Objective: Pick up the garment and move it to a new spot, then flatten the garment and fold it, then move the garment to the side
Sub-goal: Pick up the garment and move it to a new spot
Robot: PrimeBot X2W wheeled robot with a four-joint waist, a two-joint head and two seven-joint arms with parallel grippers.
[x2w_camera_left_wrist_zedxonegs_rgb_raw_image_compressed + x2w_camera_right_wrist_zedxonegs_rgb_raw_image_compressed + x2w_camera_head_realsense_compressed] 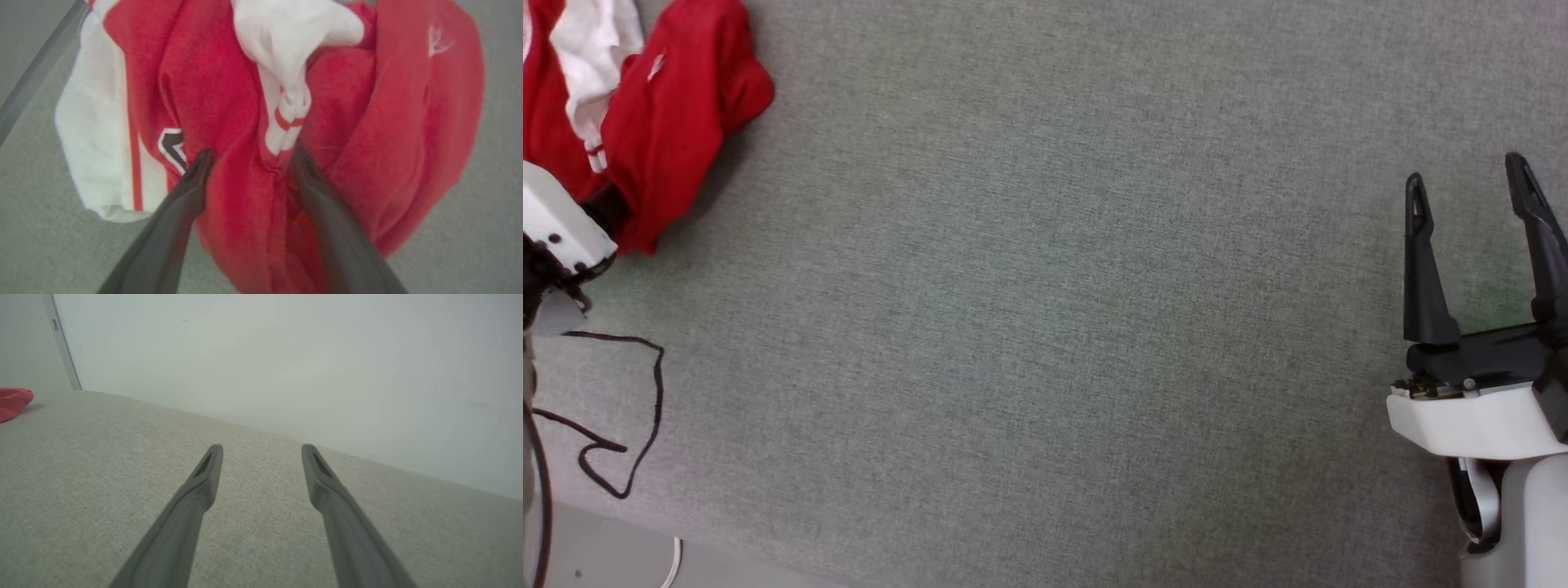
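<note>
The garment (678, 98) lies crumpled in a heap at the far left corner of the grey table: red cloth with a white sleeve bunched on top. In the left wrist view the garment (229, 94) shows a striped sleeve cuff and part of a black, white-outlined letter. My left gripper (251, 153) is open, its two fingers pushed down on either side of a red fold. My left arm's white wrist (560, 224) sits at the heap's near edge. My right gripper (1466, 173) hovers open and empty far to the right; from there the garment (14, 402) is a small red patch beyond the right gripper (262, 451).
A grey fabric-covered table (1054, 327) spreads between the arms. A thin black cable (625, 425) loops over its near left corner, by the table edge (727, 547). A pale wall (286, 355) rises behind the table's far edge.
</note>
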